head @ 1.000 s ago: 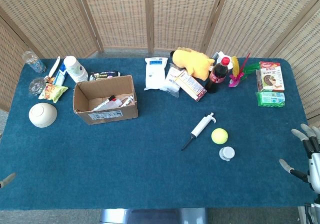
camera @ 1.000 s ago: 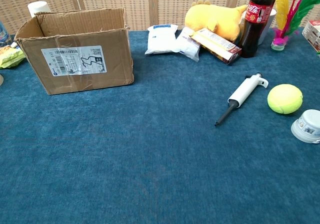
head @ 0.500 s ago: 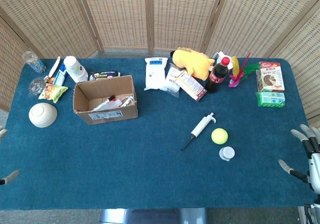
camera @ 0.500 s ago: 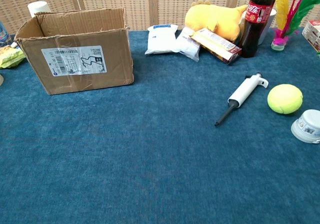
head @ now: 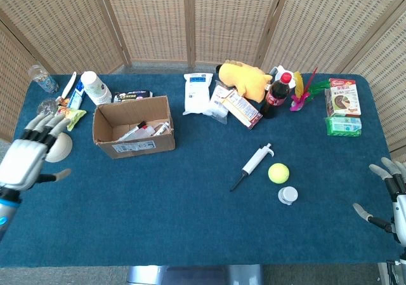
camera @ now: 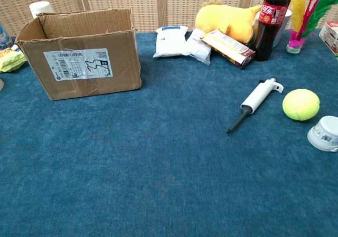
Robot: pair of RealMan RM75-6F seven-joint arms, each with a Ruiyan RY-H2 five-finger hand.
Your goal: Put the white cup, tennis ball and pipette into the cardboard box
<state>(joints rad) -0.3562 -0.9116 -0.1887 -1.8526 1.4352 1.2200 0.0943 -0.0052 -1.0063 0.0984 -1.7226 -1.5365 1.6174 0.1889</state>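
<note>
Pipette, tennis ball and white cup lie clustered nearer the right hand, toward its left; pipette axis diagonal. Both hands empty, fingers spread; left hand beside cardboard box.

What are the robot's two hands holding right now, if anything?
Nothing. The left hand hovers open at the table's left edge, the right hand open at the right edge; neither touches anything.

Along your table's far edge: yellow plush toy, cola bottle, white pouch, feather shuttlecock. Left edge: white bowl, snack packet.
</note>
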